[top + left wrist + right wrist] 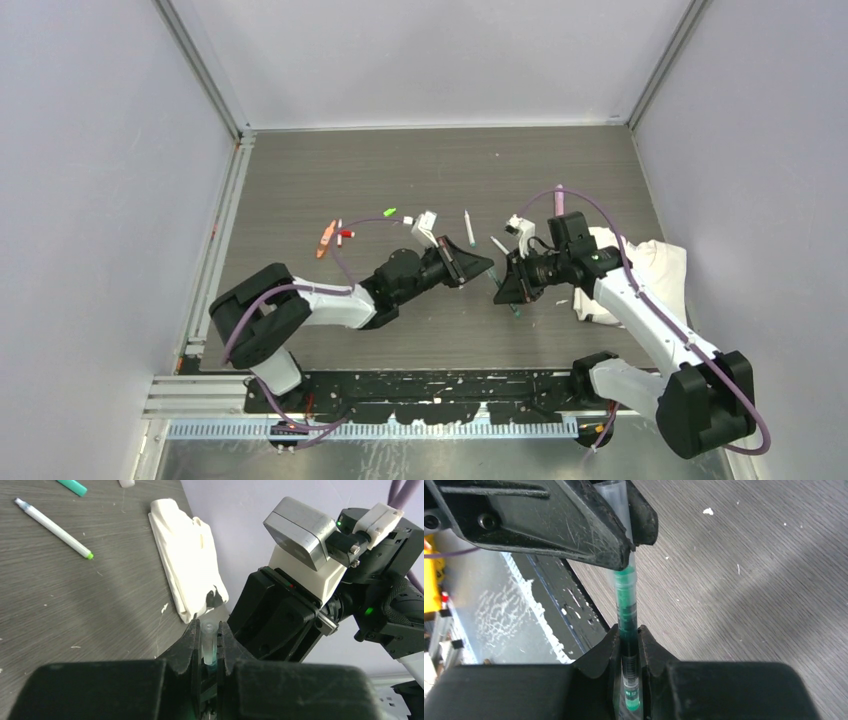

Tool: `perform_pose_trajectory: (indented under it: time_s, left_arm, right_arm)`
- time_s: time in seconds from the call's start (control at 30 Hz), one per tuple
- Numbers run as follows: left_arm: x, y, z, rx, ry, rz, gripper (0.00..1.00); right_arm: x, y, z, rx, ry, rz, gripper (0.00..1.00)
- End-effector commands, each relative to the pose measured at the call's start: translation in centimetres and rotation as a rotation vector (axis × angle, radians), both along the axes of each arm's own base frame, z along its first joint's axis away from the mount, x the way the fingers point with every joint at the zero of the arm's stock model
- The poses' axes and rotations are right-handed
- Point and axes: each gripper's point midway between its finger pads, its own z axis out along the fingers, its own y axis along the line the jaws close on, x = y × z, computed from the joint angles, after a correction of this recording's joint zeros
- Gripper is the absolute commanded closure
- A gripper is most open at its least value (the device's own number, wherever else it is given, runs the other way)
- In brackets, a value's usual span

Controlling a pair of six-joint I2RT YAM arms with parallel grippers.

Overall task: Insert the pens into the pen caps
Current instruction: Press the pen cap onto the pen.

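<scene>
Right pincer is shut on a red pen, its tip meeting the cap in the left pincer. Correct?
Not quite: the pen in the right pincer is green, not red, as the right wrist view shows. Its tip does meet the cap in the left pincer.

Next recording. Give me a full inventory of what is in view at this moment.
dark green pen: one, held in the right gripper, its tip at the clear cap
clear cap: one, translucent, held in the left gripper
white pens: two, on the table beyond the grippers
loose caps: two, green, red, left of the table's middle
teal piece: one, on the table, cut off in the left wrist view
white cloth: one, table's right side
table: one, dark grey
left gripper: one, black, shut on the clear cap
right gripper: one, black, shut on the pen
</scene>
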Motion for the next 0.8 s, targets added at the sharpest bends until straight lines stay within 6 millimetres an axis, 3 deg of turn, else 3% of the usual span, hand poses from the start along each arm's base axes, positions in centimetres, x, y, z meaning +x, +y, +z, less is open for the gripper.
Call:
perform_pose_trajectory:
  time_s: [0.0,0.2,0.4,0.47,0.63,0.77]
  left_arm:
    - [-17.9,-2.3,-2.5,0.074,0.154,-0.759,0.99]
    - [-20.5,-2.2,0.9,-0.029,0.137,-0.914,1.00]
    - [-20.3,-1.3,-0.2,0.040,0.155,-0.875,0.99]
    - [-19.7,-1.3,-0.6,0.064,0.152,-0.837,0.99]
    - [-14.6,-1.4,0.7,0.024,0.090,-0.639,0.96]
    - [-9.5,-0.5,4.0,-0.039,0.004,-0.459,0.79]
  right_arm:
    - [10.0,0.5,7.9,0.037,-0.554,-0.086,0.99]
    - [12.3,-2.0,7.8,-0.093,-0.604,-0.234,0.99]
    - [13.6,-3.7,8.0,-0.156,-0.633,-0.326,0.99]
    - [13.0,-2.8,7.8,-0.119,-0.616,-0.276,0.99]
    - [10.1,0.0,7.3,0.009,-0.534,-0.097,0.99]
    - [8.5,0.9,6.6,0.046,-0.482,0.000,0.99]
